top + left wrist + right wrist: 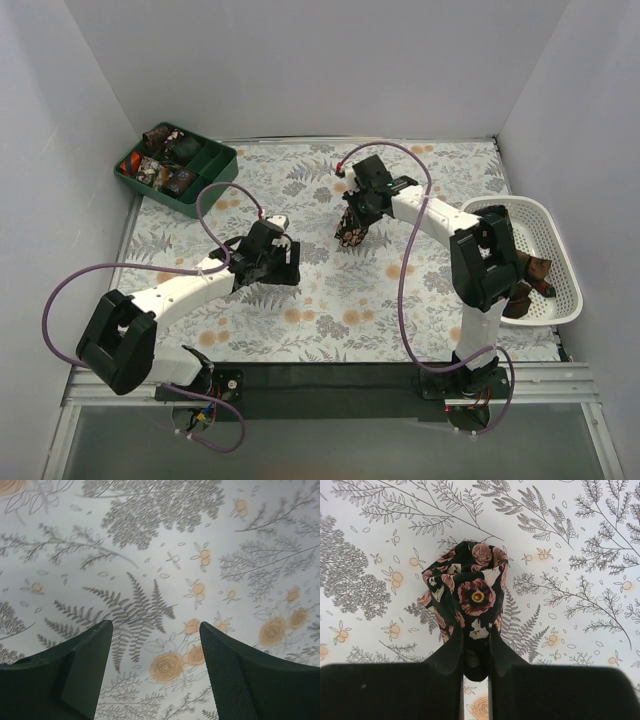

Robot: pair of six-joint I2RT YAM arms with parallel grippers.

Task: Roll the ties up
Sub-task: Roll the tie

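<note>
A rolled tie [470,592], black with pink roses, hangs in my right gripper [476,636], which is shut on its upper end above the floral cloth. From above, that coil [350,236] shows under the right gripper [356,218] at the table's middle back. My left gripper [156,630] is open with only cloth between its fingers; in the top view the left gripper [283,262] sits left of centre, apart from the coil. More ties [533,275] lie loose in the white basket. Several coiled ties [160,168] fill part of the green tray.
The dark green divided tray [225,168] stands at the back left corner. The white lattice basket [520,206] sits at the right edge beside the right arm. A floral cloth [300,320] covers the table, with white walls on three sides.
</note>
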